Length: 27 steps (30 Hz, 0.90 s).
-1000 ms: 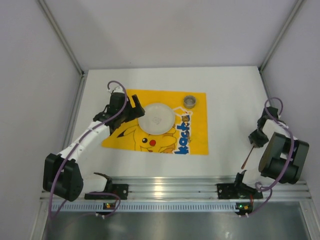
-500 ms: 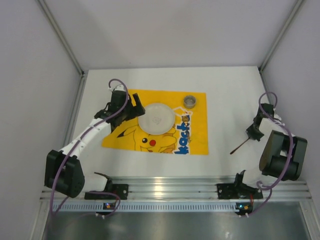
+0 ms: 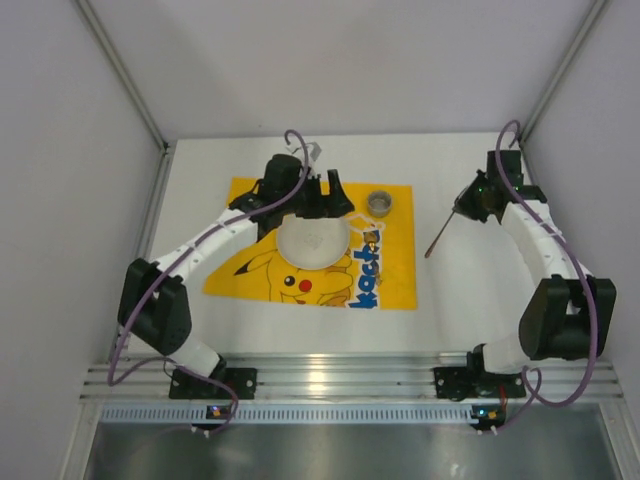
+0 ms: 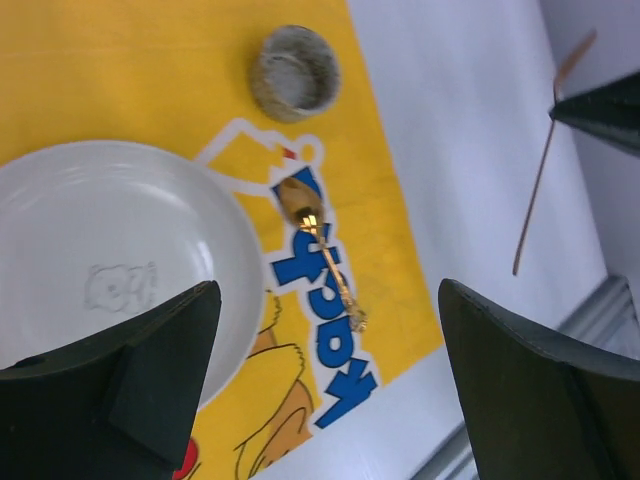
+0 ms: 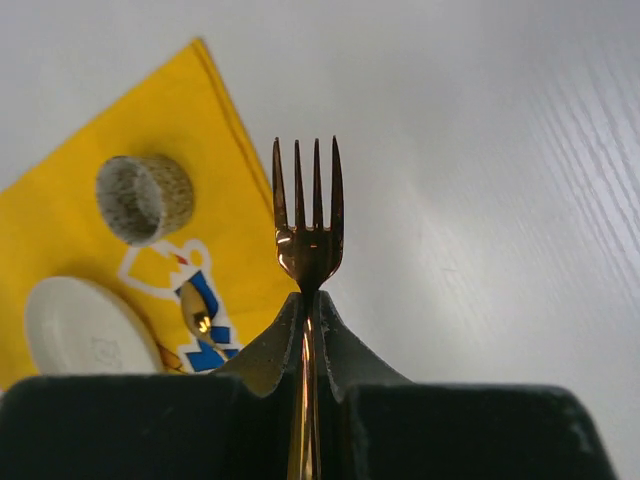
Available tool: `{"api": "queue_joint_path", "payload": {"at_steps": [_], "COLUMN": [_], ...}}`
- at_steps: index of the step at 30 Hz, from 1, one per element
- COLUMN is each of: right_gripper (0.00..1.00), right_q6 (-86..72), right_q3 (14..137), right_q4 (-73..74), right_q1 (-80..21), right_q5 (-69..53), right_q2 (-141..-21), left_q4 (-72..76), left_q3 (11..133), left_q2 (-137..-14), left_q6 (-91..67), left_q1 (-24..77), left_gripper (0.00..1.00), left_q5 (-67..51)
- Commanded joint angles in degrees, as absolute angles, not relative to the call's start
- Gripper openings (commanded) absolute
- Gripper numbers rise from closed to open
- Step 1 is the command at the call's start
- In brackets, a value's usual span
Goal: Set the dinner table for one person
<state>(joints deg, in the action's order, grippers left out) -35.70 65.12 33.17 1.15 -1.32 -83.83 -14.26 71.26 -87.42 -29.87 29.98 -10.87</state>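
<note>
On the white dinner table (image 3: 470, 290) lies a yellow Pikachu mat (image 3: 390, 285). A white plate (image 3: 312, 243) sits on the mat, with a small grey cup (image 3: 379, 203) behind it to the right and a gold spoon (image 4: 320, 250) just right of the plate. My left gripper (image 3: 320, 192) hovers open over the plate's far edge, nothing between its fingers (image 4: 150, 380). My right gripper (image 3: 472, 200) is shut on a copper fork (image 5: 308, 225), held above bare table to the right of the mat. The tines point forward in the right wrist view; in the top view the handle (image 3: 440, 235) hangs down toward the near left.
A ribbed aluminium rail (image 3: 340, 375) runs along the near edge with both arm bases. Grey enclosure walls (image 3: 70, 200) stand close on the left, right and back. Bare white tabletop shows to the right of the mat and in front of it.
My right arm swung from the near right to the far right beside the mat, carrying the fork, its jaws tightened on it. My left gripper moved from the plate's left to behind it.
</note>
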Motion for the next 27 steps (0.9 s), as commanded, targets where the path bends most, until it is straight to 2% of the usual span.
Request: {"api": "queue_joint_path", "payload": {"at_steps": [1,6,15,18,19,21,24,25,27], "right_gripper": [0.00,0.00,0.00,0.00,0.00,0.00,0.00,0.00,0.00], "right_q6": [-37.7,-39.5,-41.0,-41.5,-41.7,-41.9,-42.8,-43.2,-43.8], "right_q3": [71.7,74.8,74.4,74.1,74.0,73.9,73.8,73.8,73.7], "right_q4": [37.9,39.2,39.0,38.8,38.8,38.7,38.3,38.1,37.8], "right_q1": [-2.2,-3.4,-4.0,-4.1,-4.1,-4.0,-4.1,-4.1,-4.1], "right_q5": [-4.4,-6.8,-7.6,-7.8,-7.9,-8.0,-9.0,-9.6,-9.9], "right_q2": [-80.9,-79.3,-76.6,-76.4,-76.2,-76.0,-75.7,-75.5,-75.3], "left_q4": [-3.9,-2.3,-1.3,-1.8,-1.8,-1.9,-2.7,-2.7,-2.7], "left_q3": [74.3,82.3,89.9,91.7,91.9,93.2,94.5,94.5,94.0], "left_q2": [-93.2,-102.7,-110.1,-111.5,-111.9,-113.3,-115.1,-115.2,-114.9], "left_q6": [-32.5,-33.4,-35.7,-35.8,-35.8,-36.4,-37.4,-37.6,-37.6], "left_q1": [32.8,40.2,46.9,47.8,48.0,48.2,48.3,48.3,48.3], "left_gripper": [0.95,0.98,0.97,0.94,0.84,0.58,0.37,0.18,0.08], "left_q5": [-26.1,-36.1,-37.4,-37.4,-37.5,-39.6,-41.7,-41.7,-41.3]}}
